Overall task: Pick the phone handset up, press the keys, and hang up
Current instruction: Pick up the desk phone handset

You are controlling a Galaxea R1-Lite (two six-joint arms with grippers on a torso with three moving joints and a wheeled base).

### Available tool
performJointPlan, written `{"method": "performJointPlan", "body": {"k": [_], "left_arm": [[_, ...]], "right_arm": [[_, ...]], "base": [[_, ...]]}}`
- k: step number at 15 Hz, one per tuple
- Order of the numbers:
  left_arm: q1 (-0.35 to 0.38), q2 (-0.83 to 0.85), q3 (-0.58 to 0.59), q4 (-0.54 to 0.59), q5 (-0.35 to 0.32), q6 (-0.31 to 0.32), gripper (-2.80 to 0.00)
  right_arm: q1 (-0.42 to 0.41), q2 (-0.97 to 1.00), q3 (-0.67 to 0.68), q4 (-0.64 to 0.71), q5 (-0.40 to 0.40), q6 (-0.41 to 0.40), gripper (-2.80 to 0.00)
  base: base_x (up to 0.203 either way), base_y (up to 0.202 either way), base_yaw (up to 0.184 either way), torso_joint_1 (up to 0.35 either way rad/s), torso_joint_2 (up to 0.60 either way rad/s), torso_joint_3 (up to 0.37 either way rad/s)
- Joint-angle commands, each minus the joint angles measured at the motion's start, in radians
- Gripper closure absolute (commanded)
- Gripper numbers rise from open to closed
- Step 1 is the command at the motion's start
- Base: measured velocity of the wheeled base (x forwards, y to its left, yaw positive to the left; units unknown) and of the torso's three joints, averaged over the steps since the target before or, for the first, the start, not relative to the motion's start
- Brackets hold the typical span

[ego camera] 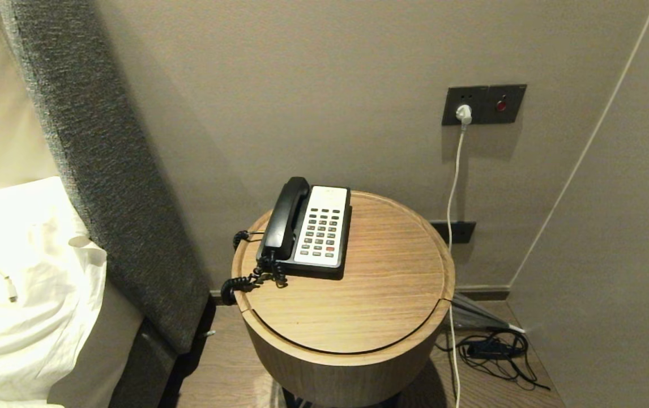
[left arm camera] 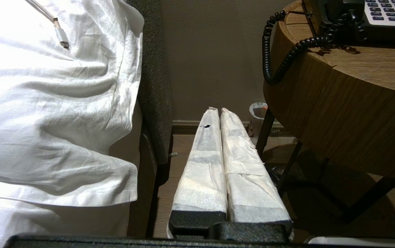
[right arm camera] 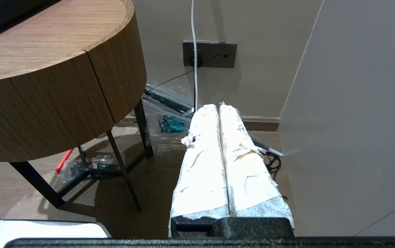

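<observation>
Place: probably a hotel bedroom.
Evidence: bed (ego camera: 24, 272) at left, padded headboard (ego camera: 109, 170), desk phone (ego camera: 316, 229) on round bedside table (ego camera: 358, 306).

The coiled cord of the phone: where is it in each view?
Head view: coiled cord hangs off the round table's left edge, by the handset.
Left wrist view: cord loops over the table edge.
Right wrist view: not visible.
Shared landmark: the round table.

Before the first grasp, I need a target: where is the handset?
In the head view, the phone handset lies cradled along the left side of the phone base, on the round wooden table.
</observation>
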Motion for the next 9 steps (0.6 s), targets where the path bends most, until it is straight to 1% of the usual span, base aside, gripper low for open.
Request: {"method": "performJointPlan", "body": {"k": [1,9], "left_arm": [[0.0,0.002,0.002,0.0,0.0,0.0,0.0],[0.0,0.002,0.0,0.0,0.0,0.0,0.0]], "right_arm": [[0.0,0.001,0.0,-0.001,-0.002,0.01,0.0],[0.0,0.0,0.0,-0.002,-0.002,0.009,0.0]], "base": [[0.0,0.0,0.0,0.0,0.0,0.0],[0.0,0.0,0.0,0.0,0.0,0.0]]}}
